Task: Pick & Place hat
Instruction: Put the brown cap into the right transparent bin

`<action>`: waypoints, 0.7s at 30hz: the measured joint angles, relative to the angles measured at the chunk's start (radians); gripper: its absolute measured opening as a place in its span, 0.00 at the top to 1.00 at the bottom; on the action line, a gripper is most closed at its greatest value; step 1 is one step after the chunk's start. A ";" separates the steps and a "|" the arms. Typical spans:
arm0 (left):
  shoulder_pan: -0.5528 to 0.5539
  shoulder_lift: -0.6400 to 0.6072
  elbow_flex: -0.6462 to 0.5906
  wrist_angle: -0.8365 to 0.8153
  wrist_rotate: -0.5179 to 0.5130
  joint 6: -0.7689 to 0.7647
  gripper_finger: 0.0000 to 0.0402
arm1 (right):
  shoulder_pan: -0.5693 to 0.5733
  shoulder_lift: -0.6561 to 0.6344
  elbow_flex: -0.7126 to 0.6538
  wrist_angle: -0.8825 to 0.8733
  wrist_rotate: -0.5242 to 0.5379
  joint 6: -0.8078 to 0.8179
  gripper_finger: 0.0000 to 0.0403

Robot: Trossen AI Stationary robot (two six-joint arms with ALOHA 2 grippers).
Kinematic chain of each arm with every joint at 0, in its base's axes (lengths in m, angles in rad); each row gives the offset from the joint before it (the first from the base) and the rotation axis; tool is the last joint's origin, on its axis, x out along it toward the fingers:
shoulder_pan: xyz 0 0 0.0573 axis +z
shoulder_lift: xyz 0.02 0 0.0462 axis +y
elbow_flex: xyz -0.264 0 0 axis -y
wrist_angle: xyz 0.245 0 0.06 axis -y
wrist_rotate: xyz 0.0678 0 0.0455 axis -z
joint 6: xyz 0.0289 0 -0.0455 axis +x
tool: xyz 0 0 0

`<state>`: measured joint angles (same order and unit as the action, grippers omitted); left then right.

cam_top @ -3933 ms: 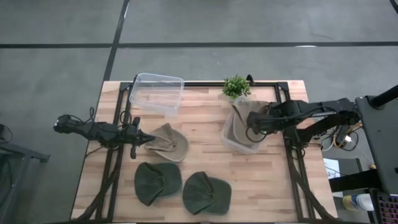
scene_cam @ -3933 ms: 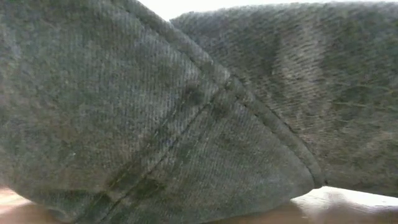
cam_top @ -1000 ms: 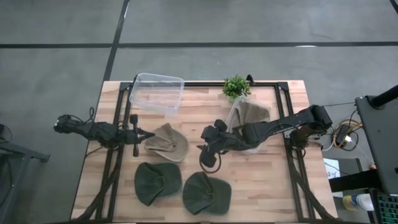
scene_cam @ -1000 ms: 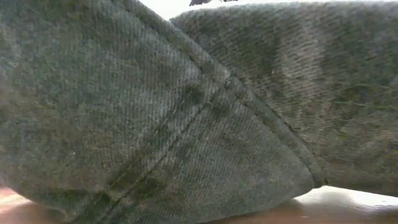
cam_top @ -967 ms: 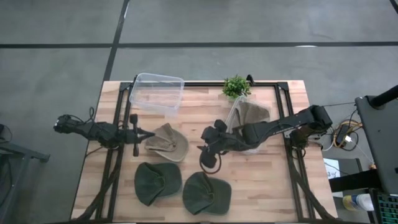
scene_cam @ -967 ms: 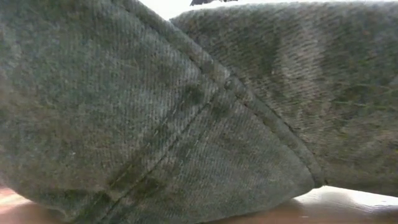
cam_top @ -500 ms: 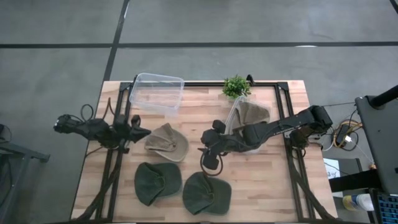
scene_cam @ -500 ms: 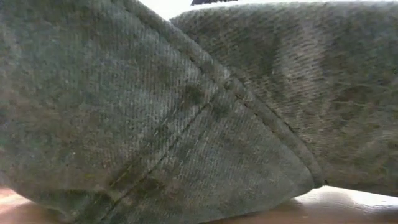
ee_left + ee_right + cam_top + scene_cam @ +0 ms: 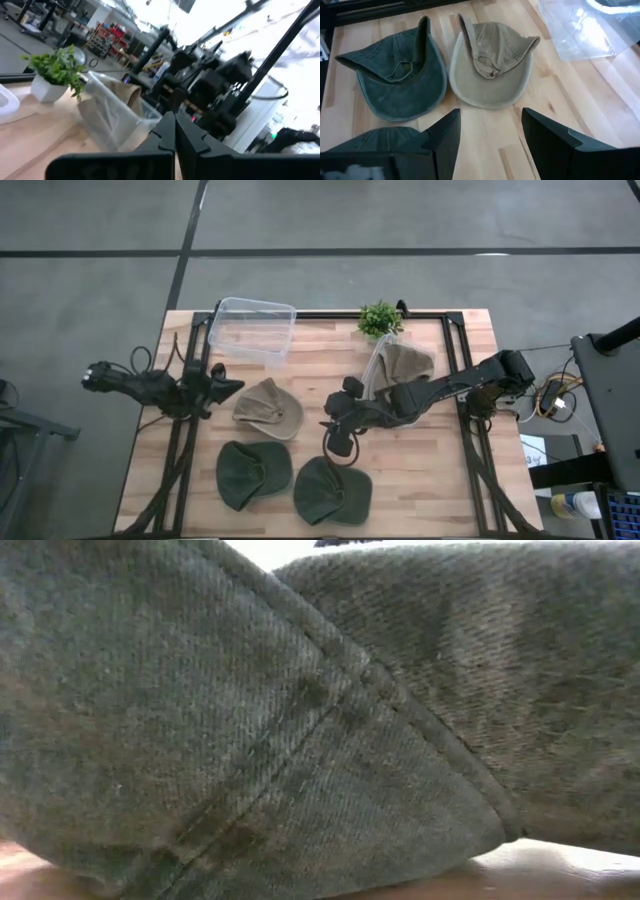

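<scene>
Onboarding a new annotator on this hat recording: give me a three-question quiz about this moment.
1. True or false: a tan hat already sits in the clear bin beside the plant.
2. How many hats lie loose on the table? A) two B) three C) four
3. Fill in: the right gripper hovers with fingers ____ above the table's middle.

Key: 1 true. 2 B: one tan cap and two green caps. 3 open. The left gripper waits by the tan cap.
</scene>
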<state>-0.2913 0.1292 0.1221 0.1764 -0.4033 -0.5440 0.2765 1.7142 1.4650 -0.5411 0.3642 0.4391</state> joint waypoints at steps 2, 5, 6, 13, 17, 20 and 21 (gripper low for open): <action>0.000 0.052 0.025 0.000 0.010 0.009 0.94 | 0.001 0.000 -0.006 0.000 0.000 0.010 0.50; 0.000 0.144 0.076 0.005 0.028 0.031 0.85 | 0.003 0.000 -0.015 0.001 0.001 0.026 0.50; 0.000 0.176 0.094 0.004 0.033 0.044 0.82 | 0.003 0.000 -0.017 0.000 0.000 0.030 0.50; 0.000 0.395 0.271 -0.177 0.063 0.147 0.69 | 0.003 0.000 -0.031 0.000 0.001 0.056 0.50; -0.001 0.525 0.400 -0.405 0.063 0.147 0.67 | 0.003 0.000 -0.043 0.001 0.001 0.059 0.50; -0.002 0.624 0.475 -0.540 0.063 0.156 0.67 | 0.006 0.000 -0.059 0.002 0.001 0.065 0.50; -0.004 0.661 0.494 -0.578 0.066 0.159 0.67 | 0.006 0.000 -0.066 0.001 0.001 0.072 0.50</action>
<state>-0.2957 0.7899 0.6165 -0.4012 -0.3373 -0.3854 0.2824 1.7145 1.3993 -0.5403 0.3649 0.5111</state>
